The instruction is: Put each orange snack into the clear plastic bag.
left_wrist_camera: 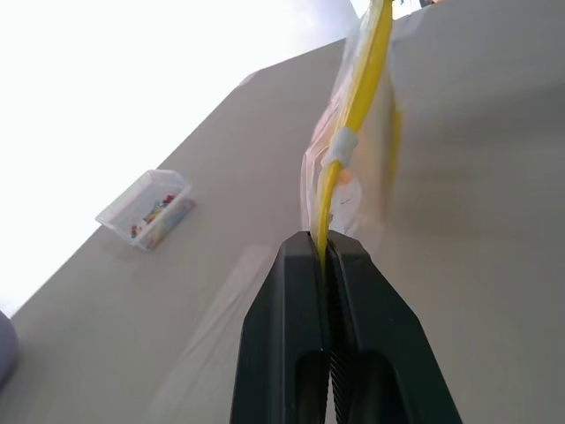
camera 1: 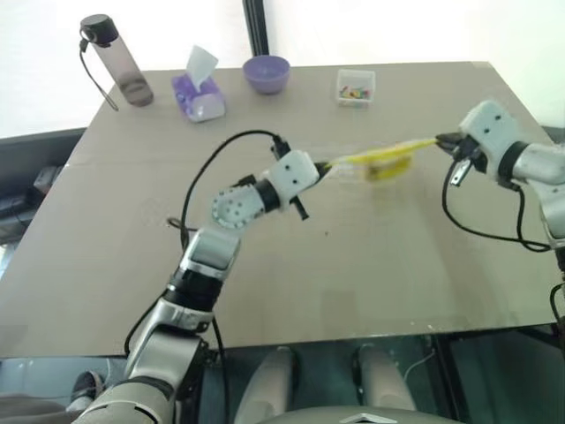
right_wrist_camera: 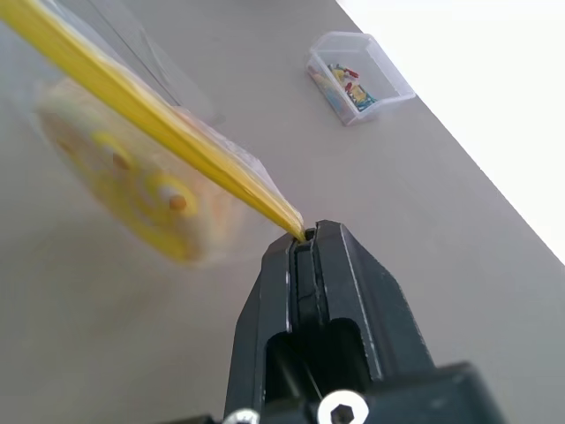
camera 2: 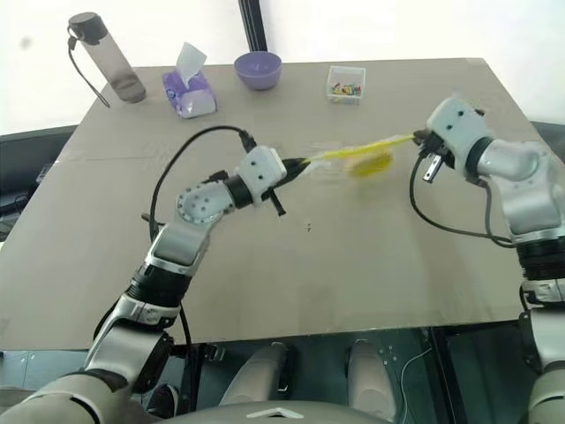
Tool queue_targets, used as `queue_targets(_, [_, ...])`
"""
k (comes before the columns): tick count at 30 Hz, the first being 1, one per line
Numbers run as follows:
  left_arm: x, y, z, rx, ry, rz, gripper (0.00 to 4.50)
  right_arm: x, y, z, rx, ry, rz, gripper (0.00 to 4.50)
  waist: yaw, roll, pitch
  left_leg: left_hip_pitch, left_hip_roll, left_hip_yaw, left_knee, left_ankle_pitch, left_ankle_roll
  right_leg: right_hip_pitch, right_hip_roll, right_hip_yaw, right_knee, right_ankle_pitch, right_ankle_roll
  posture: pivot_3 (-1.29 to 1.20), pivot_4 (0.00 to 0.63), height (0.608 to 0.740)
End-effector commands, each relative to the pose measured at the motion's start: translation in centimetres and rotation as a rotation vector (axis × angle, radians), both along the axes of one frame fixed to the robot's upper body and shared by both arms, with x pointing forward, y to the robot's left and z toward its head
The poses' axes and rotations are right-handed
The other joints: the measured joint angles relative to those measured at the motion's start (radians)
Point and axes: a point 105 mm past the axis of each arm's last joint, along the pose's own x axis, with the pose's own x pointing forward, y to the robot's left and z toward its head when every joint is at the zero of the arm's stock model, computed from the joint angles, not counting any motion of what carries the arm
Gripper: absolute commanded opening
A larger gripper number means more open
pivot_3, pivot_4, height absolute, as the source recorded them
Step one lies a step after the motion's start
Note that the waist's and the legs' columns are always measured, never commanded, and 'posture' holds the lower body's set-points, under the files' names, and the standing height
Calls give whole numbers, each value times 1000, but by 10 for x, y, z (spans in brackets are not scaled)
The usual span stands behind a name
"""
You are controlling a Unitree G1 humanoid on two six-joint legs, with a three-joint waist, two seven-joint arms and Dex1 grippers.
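We are clamping our left gripper [left_wrist_camera: 328, 256] tight on 1 end of the clear plastic bag [camera 1: 381, 162], pinching its yellow strip. Our right gripper [right_wrist_camera: 305, 238] is pinching the strip's other end. The bag is hanging stretched between them above the table [camera 1: 353, 265], with 1 orange snack [right_wrist_camera: 132, 190] sitting inside.

The bag [camera 1: 381, 162] is clear with a yellow strip along its top edge. Inside it, the snack [right_wrist_camera: 132, 190] is orange-yellow with paler rings and orange dots. The 2 grippers [left_wrist_camera: 328, 265] [right_wrist_camera: 311, 252] have black fingers on white wrists. The table [camera 1: 353, 256] is plain grey-brown. The bowl [camera 1: 267, 73] is purple, the tissue pack [camera 1: 199, 93] purple with white tissue, the bottle [camera 1: 119, 60] smoky grey with a black cap, and the small box [camera 1: 356, 87] clear with multicoloured bits.
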Motion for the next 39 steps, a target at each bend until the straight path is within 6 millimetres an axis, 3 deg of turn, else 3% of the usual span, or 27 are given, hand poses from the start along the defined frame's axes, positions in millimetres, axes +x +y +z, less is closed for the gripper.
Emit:
queue_targets(1, [5, 6, 9, -22, -29, 25, 0, -12, 3, 27, -7, -36, 28, 76, -1, 0, 0, 0, 0, 0, 0, 0, 0, 0, 0, 0, 0, 0, 0, 0, 150, 740])
queue_targets(2, [5, 5, 7, -22, -25, 22, 0, -15, 6, 27, -9, -22, 43, 76, -2, 0, 0, 0, 0, 0, 0, 0, 0, 0, 0, 0, -1, 0, 0, 0, 150, 740])
queue_targets(6, [4, 3, 0, -20, -10, 12, 0, -24, 14, 26, -96, -13, 74, 1803, 0, 0, 0, -1, 0, -1, 0, 0, 0, 0, 0, -1, -1, 0, 0, 0, 150, 740])
queue_targets(7, [4, 3, 0, -20, -9, 13, 0, -27, 16, 28, -108, -9, 81, 2059, 1, 0, 0, -2, 0, -1, 1, 0, 0, -1, 0, -1, -1, 0, 0, 0, 150, 740])
queue_targets(9, [4, 4, 1, -21, -11, 13, 0, -33, 25, 33, -107, 6, 111, 2059, 2, 0, 0, -6, 0, -2, 3, 2, -3, -3, 0, -3, -1, 0, 0, 0, 150, 740])
queue_targets(13, [2, 3, 6, -22, -28, 5, 0, -41, 62, 52, -55, -53, 234, 2059, -2, 0, 0, -9, 0, -4, 4, 2, -3, -5, 0, -4, -1, 0, 0, 0, 150, 740])
queue_targets(16, [1, 2, 11, -17, -47, 3, 0, -45, 91, 44, -45, -47, 343, 2059, -3, 0, 0, -9, 0, -6, 4, 2, -4, -6, 0, -4, -1, 0, 0, 0, 150, 740])
queue_targets(25, [-4, -1, 18, 20, -89, -12, 0, -41, 135, 20, -154, -100, 526, 2059, 5, 0, 0, -10, -2, -8, 4, 2, -4, -6, -2, -6, -1, 0, 0, 0, 150, 740])
queue_targets(39, [-7, -3, 19, 45, -111, -18, 0, -31, 151, 18, -179, -149, 573, 2059, -2, 0, 0, -10, -2, -9, 4, 2, -4, -6, -1, -6, -1, 0, 0, 0, 150, 740])
